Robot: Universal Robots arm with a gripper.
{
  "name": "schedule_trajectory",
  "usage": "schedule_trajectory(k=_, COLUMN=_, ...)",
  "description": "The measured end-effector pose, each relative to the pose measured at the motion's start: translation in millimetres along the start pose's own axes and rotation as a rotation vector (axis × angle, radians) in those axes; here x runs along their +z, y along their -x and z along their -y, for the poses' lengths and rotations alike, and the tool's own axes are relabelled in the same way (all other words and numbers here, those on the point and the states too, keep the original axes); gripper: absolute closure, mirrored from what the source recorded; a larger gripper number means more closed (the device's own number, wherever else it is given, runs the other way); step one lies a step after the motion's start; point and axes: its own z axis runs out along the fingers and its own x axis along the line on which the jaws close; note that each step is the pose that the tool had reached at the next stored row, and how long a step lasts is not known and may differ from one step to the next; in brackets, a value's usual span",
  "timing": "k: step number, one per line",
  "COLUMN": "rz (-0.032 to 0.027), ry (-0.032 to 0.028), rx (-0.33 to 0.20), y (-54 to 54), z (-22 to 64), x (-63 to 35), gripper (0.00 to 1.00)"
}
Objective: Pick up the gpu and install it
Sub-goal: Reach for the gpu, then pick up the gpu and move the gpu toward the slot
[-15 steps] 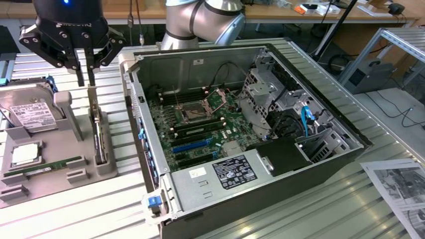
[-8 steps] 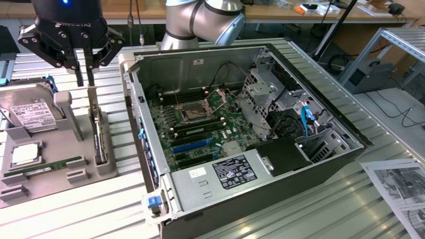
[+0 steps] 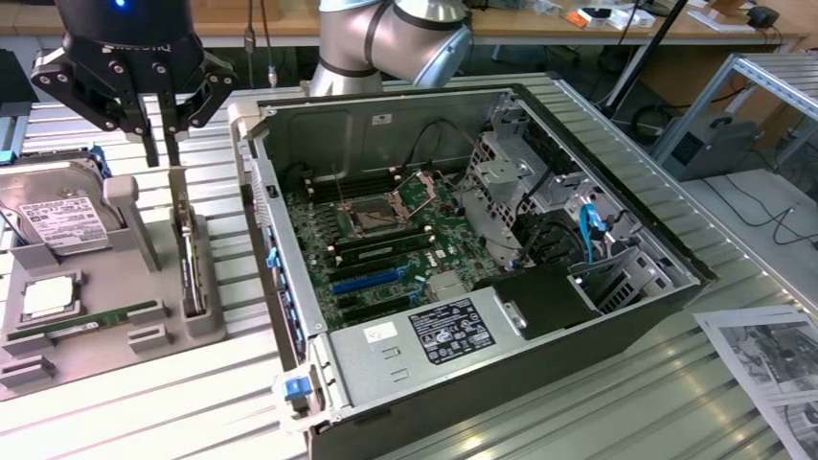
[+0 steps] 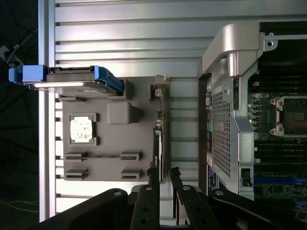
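Hanging the gripper (image 3: 161, 158) at the exterior view's far left, pointing both fingers (image 3: 170, 144) straight down. Holding the fingertips (image 4: 152, 176) narrowly apart, leaving a slim gap and clamping on nothing. Lining that gap up over the nearer half of the gpu (image 3: 188, 251), hovering clearly above its upper edge; failing to tell from either view whether touching it. Finding the gpu standing upright on its long edge in a slot along the right side of a grey holder (image 3: 115, 350), not yet lifted out. Seeing, further left on that holder, a slim green memory stick (image 3: 90, 322) lying near, a square processor chip (image 3: 49, 297) just beyond it, and a hard drive (image 3: 57, 218) with a white label propped up at the far end. Resting the holder on a ribbed aluminium table (image 3: 128, 414). Flanking the gpu just to the right with an open computer case (image 3: 264, 192), exposing a green motherboard (image 3: 383, 235), with blue slots (image 3: 371, 280) toward the near side and a processor socket (image 3: 379, 216) farther back.
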Motion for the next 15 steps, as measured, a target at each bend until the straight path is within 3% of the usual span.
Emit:
schedule_trajectory(k=11, rz=0.0000, ry=0.0000, rx=0.000, y=0.0, z=0.0, x=0.0, gripper=0.76)
schedule_trajectory(k=14, rz=0.0000, ry=0.0000, rx=0.000, y=0.0, z=0.0, x=0.0, gripper=0.58)
schedule_trajectory(k=15, rz=0.0000, ry=0.0000, rx=0.000, y=0.0, z=0.0, x=0.0, gripper=0.58)
